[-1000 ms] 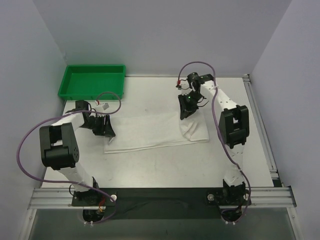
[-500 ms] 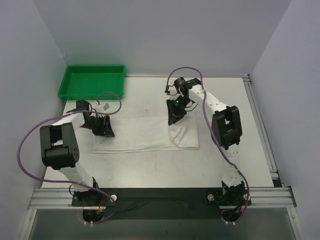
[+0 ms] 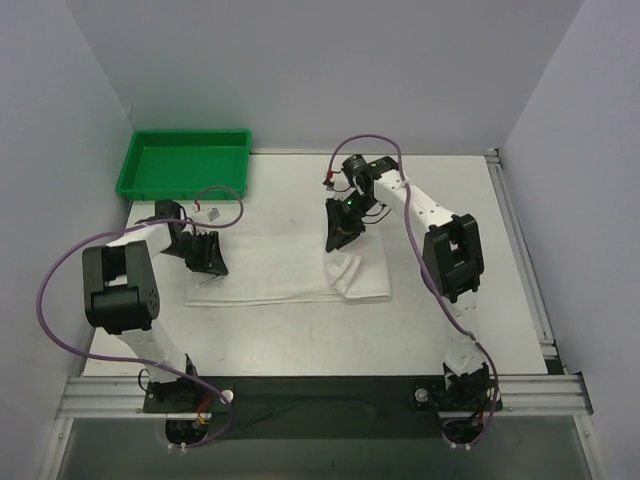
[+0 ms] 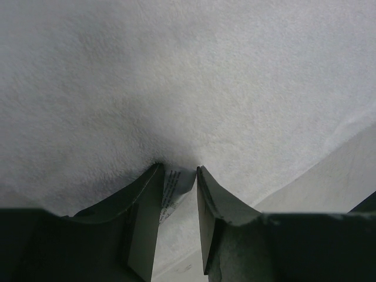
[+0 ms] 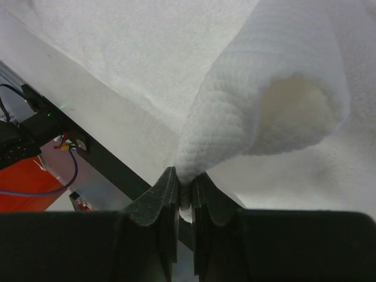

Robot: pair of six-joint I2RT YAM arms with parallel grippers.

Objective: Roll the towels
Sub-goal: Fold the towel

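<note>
White terry, that was what filled both wrist views: the towel lay spread on the table between my two arms, its long side running left to right, well apart from the green tray in the far left corner.

My right gripper was pinching the cloth, fingers pressed together with a ridge of terry caught between them. From its wrist camera I saw the right gripper holding up a loose hooded fold, so the towel's right end was raised and doubled over onto the flat part.

My left gripper sat at the towel's left edge. In its own view the jaws stood partly apart with a small care label between them and the hem puckered at the tips. I could not tell whether they were gripping it.

I judged the job barely begun. One end was turned over, but nothing like a tight roll showed anywhere; most of the cloth was flat. All the rolling along its length remained, and only this one towel was in view.
</note>
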